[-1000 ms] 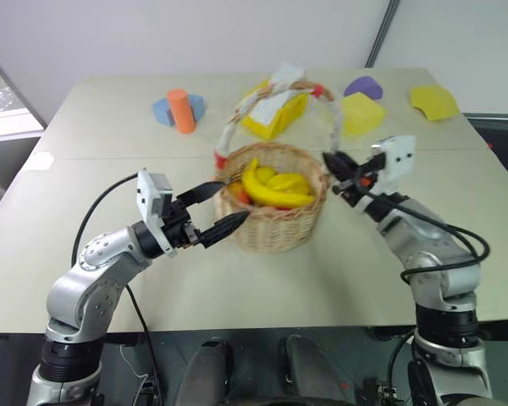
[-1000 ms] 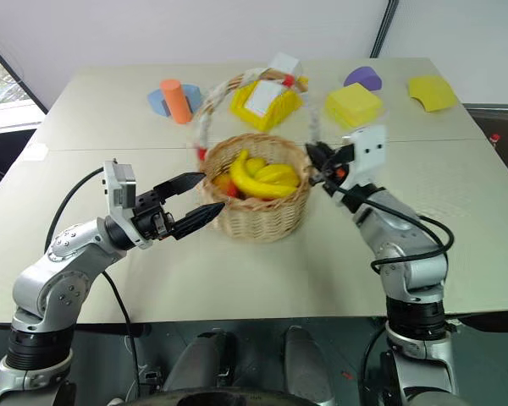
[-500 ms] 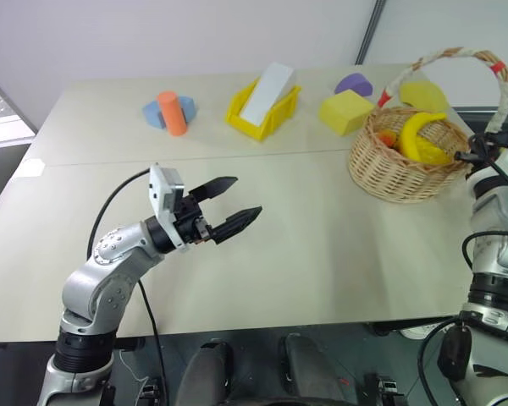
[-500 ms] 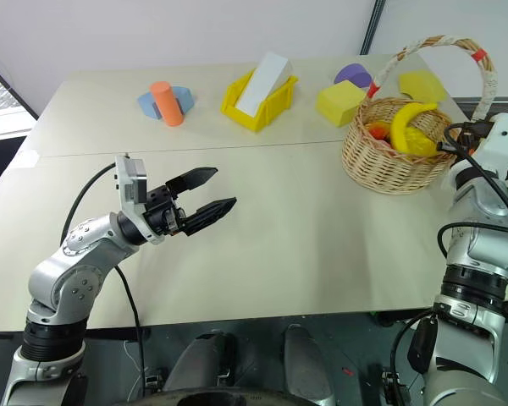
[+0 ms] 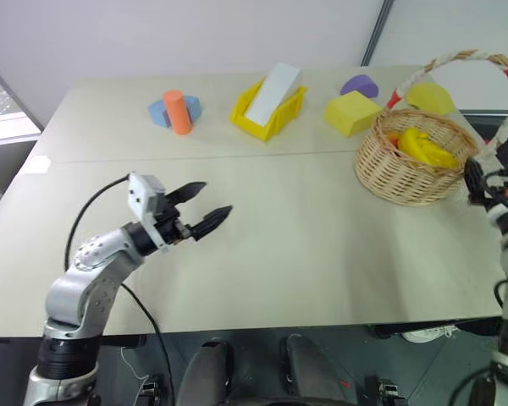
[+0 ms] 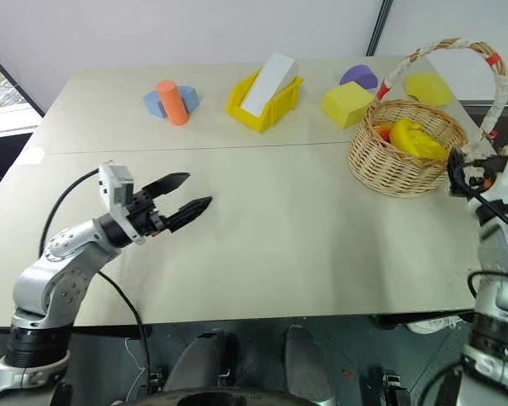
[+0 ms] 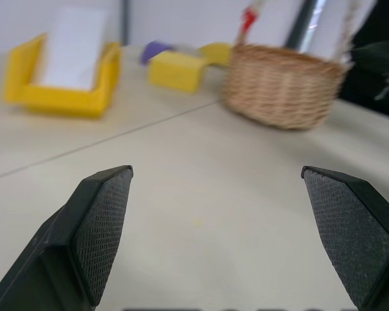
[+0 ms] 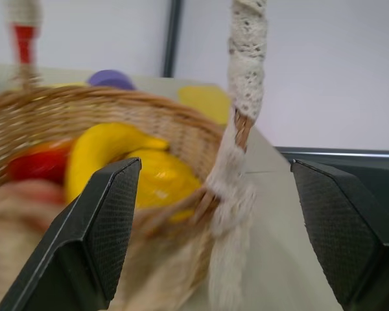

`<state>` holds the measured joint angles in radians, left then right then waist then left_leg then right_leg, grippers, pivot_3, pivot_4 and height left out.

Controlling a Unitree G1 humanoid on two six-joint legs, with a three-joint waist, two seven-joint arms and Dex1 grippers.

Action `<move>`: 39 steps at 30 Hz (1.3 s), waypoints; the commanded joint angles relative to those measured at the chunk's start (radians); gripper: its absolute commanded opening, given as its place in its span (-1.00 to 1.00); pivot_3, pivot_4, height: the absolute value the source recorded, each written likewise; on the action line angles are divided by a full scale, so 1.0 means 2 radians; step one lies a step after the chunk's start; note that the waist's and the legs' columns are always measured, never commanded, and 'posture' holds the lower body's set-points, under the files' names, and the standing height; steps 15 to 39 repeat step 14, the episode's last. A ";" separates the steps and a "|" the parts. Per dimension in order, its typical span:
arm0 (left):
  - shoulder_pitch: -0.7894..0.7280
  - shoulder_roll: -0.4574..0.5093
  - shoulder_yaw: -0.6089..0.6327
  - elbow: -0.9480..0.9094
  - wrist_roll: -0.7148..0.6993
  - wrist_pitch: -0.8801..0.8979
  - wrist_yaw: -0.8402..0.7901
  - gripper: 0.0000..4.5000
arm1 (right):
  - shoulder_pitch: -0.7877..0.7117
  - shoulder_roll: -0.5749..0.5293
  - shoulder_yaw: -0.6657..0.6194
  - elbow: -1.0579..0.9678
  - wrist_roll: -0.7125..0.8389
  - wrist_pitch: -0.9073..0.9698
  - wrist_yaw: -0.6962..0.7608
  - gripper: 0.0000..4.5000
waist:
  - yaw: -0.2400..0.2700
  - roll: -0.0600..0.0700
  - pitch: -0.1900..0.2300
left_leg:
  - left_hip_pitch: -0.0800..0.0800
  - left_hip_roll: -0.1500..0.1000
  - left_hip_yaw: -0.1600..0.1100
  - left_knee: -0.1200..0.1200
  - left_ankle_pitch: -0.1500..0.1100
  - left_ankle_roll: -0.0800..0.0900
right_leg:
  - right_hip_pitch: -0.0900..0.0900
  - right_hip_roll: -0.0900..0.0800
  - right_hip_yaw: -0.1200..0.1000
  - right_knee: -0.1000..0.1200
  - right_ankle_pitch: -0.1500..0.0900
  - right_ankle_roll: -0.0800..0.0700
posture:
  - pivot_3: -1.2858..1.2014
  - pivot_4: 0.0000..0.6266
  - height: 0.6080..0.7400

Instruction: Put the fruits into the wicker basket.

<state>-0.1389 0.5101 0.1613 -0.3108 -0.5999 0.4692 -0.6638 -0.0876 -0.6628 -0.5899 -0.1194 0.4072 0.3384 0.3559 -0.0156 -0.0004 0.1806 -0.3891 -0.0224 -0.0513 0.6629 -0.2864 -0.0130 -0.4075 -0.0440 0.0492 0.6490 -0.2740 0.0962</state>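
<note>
The wicker basket [image 5: 404, 167] stands on the table at the far right, its white-wrapped handle [image 6: 492, 89] arching above it. Inside lie the fruits: a yellow banana [image 5: 425, 146], another yellow one [image 8: 157, 180] and an orange-red one [image 8: 40, 162]. My right gripper [image 8: 214, 166] is open just outside the basket's near right rim, with the foot of the handle [image 8: 235, 170] between its spread fingers, untouched. My left gripper [image 5: 201, 211] hovers open and empty over the table's left half, far from the basket.
Along the back stand a yellow tray [image 5: 259, 121] holding a white block, an orange cylinder [image 5: 179, 112] on a blue piece, a yellow foam block [image 5: 352, 113], a purple piece [image 5: 360, 85] and another yellow piece [image 5: 430, 97]. The table's right edge runs close by the basket.
My right gripper carried the basket by its handle from the table's middle to the far right, then opened and let go. My left gripper barely moved.
</note>
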 commanded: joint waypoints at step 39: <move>0.067 -0.009 0.052 0.047 0.059 -0.067 0.046 1.00 | 0.023 0.021 0.176 -0.069 0.014 -0.012 0.153 0.71 | 0.001 0.000 0.000 | 0.000 0.000 0.000 0.000 0.000 0.000 | 0.000 -0.001 -0.001 0.000 0.000 0.000 | 0.03 -0.52 1.00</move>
